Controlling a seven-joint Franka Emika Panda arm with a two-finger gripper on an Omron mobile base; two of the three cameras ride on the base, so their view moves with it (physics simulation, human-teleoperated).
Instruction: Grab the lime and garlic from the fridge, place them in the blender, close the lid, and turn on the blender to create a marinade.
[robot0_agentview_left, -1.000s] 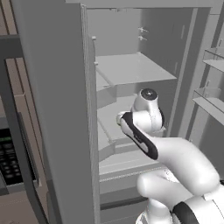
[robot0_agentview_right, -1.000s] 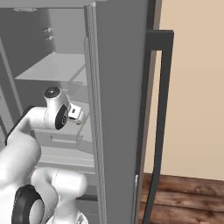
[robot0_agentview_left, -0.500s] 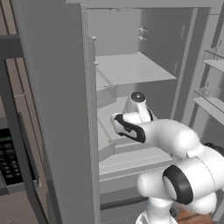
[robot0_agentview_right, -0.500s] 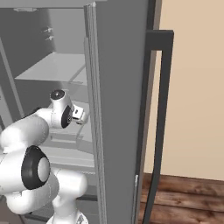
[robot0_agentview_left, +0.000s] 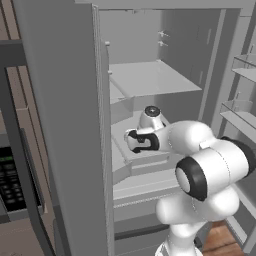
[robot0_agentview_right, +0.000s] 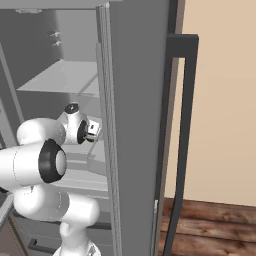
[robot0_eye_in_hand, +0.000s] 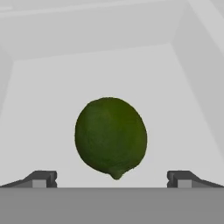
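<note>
The fridge (robot0_agentview_left: 60, 125) stands open, and my arm reaches onto its middle shelf (robot0_agentview_left: 145, 157). In the hand view the lime (robot0_eye_in_hand: 111, 138), a dark-green round fruit, lies on the light grey shelf straight ahead, centred between my fingertips (robot0_eye_in_hand: 41, 178). My gripper (robot0_eye_in_hand: 111, 179) is open, its jaws wide apart on either side of the lime and not touching it. From the base views the hand (robot0_agentview_left: 134, 141) (robot0_agentview_right: 92, 131) points into the fridge, just above the shelf. The garlic, the blender and the lid are out of view.
An upper shelf (robot0_agentview_left: 150, 80) hangs over the hand. Door racks (robot0_agentview_left: 245, 70) line the right side. The fridge door (robot0_agentview_right: 135, 125) with its black handle (robot0_agentview_right: 182, 125) stands close on the right. A microwave (robot0_agentview_left: 10, 180) sits at the left.
The arm has pushed further into the fridge and its hand has moved lower and leftward onto the middle shelf. The jaws stayed open.
</note>
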